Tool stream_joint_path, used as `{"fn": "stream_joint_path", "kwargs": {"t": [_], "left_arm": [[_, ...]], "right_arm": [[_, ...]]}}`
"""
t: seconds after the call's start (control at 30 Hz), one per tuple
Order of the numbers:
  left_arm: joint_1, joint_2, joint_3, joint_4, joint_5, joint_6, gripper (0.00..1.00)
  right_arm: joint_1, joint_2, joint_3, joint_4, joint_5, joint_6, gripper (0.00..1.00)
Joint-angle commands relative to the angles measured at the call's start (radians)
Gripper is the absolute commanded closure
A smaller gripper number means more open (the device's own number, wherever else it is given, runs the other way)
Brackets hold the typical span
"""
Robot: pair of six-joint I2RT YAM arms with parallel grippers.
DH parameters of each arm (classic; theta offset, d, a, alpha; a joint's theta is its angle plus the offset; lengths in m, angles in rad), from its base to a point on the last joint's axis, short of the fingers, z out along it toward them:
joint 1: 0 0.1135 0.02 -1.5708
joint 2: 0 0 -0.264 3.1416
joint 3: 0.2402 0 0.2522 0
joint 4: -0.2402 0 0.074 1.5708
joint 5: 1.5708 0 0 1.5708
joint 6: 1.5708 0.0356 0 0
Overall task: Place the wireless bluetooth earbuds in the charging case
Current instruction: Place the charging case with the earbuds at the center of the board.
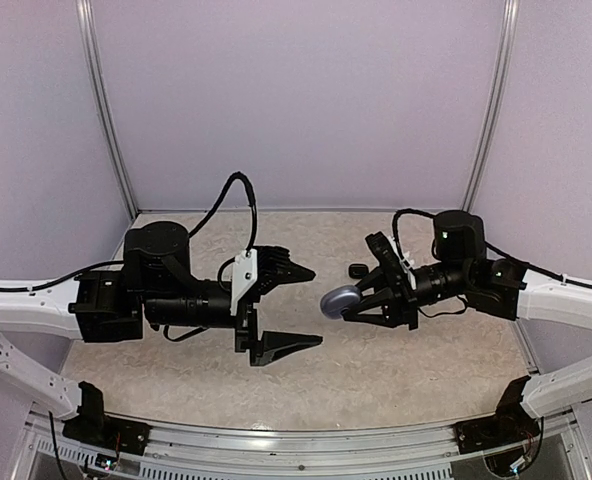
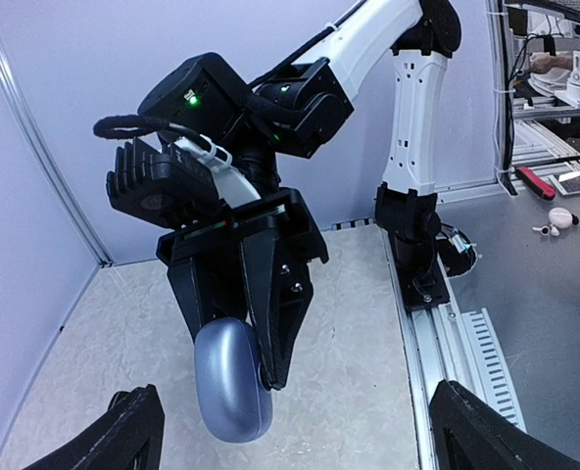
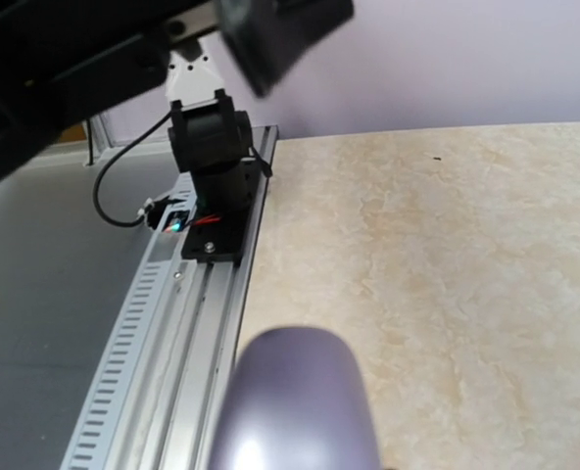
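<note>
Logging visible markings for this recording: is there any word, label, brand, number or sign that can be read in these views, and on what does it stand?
No text can be read in any view.
Charging case, held in the right gripper: plain shell, no print showing.
Arm housings: only a green light, no lettering visible.
Clutter on the grey bench beyond the rail: too small to read.

White arm links (image 1: 16,310), black joints (image 1: 156,250), looping black cables (image 1: 238,190), green lights (image 2: 192,99).

Air gap between left claw (image 1: 315,307) and charging case (image 1: 339,300)
</note>
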Motion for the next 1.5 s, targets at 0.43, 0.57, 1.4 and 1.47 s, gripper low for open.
{"fn": "stream_joint_path", "kwargs": {"t": [0.43, 0.57, 1.4, 1.47], "left_arm": [[0.163, -0.04, -0.151, 0.375, -0.377, -0.457, 0.01], [0.201, -0.025, -0.142, 0.35, -0.406, -0.507, 0.01], [0.256, -0.104, -0.251, 0.306, -0.512, -0.593, 0.01], [0.257, -0.101, -0.248, 0.302, -0.513, -0.586, 0.01]], "right_arm": [[-0.266, 0.193, -0.033, 0.054, 0.073, 0.322, 1.0], [-0.333, 0.288, -0.035, 0.083, 0.081, 0.375, 1.0], [-0.484, 0.837, 0.197, 0.214, 0.046, 0.55, 0.83], [-0.485, 0.847, 0.204, 0.205, 0.056, 0.548, 0.8]]}}
